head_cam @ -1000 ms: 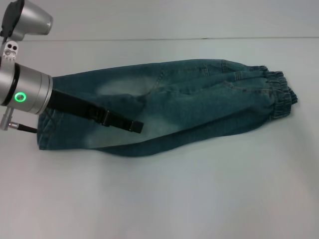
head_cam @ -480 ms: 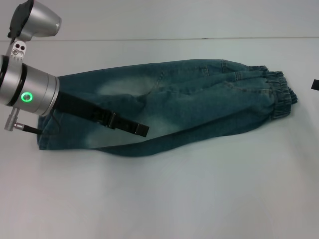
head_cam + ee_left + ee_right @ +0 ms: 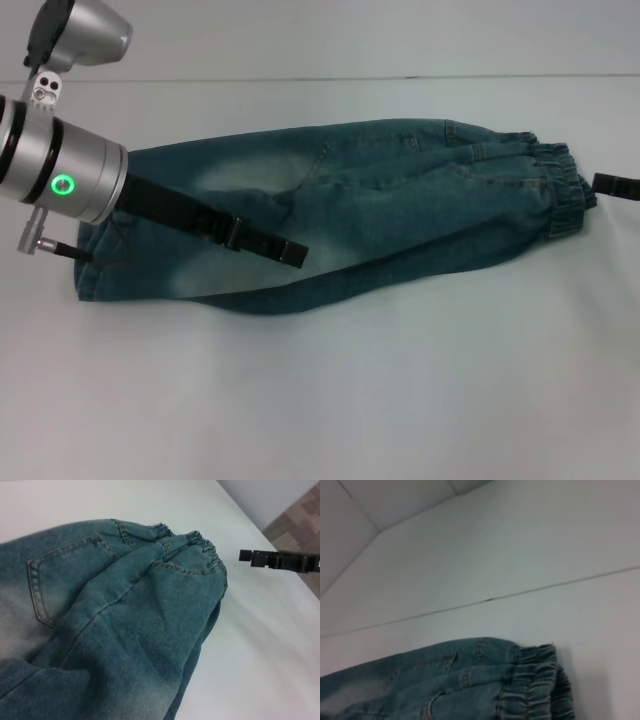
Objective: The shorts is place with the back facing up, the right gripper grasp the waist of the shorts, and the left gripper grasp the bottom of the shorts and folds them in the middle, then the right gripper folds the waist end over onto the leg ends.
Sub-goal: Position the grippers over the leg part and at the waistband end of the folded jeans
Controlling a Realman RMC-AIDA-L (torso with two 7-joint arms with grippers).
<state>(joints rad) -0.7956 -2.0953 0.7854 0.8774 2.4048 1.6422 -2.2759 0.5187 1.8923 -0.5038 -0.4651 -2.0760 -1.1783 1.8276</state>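
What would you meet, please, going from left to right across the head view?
The left hand on its silver wrist → pale bleached patch of the shorts → elastic waistband → tip of the right hand at the edge.

Silver wrist [image 3: 75, 180], green ring, seemingly black claw [image 3: 290, 252]

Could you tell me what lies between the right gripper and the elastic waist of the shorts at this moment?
Only bare white table. In the head view, the right gripper sits just off the waist of the shorts; the left wrist view shows the same gap.
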